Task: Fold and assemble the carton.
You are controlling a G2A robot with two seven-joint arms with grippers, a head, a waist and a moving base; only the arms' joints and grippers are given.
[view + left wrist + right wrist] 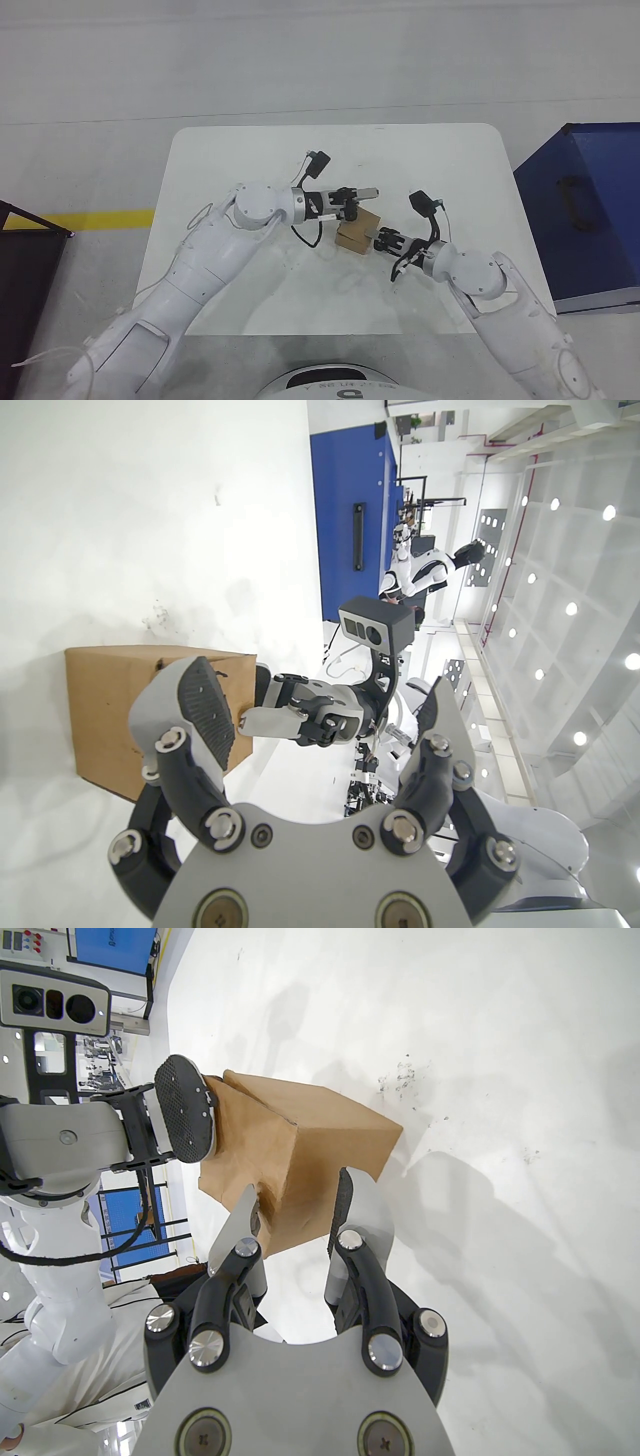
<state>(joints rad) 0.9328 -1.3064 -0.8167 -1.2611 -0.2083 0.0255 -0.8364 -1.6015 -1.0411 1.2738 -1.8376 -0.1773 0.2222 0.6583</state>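
The right arm comes in over the near right corner of the white, round-cornered tabletop [250, 160]. Its forearm slants inward toward the middle and the wrist is bent low. The right gripper [296, 1188] is clamped on the near right corner of the small brown cardboard carton [357, 232], one finger on each of the two faces that meet there. The cardboard is dented under one of them.

The carton sits at about the middle of the tabletop, turned askew to its edges. Its walls are folded up into a box shape, and its faces are creased.

The left arm rises from the near left corner and bends sharply at the elbow. Its forearm runs roughly parallel to the far edge, toward the carton's far side. The left gripper [322, 680] has its fingers spread wide. One finger is at the carton with its ribbed black pad [205, 710] facing away from it, and the other finger stands free in the air, clear of the cardboard. In the top view the two grippers flank the carton, the left gripper [358, 196] on the far side and the right gripper [388, 241] on the near side.

A blue cabinet [590, 210] stands on the floor beyond the right edge.
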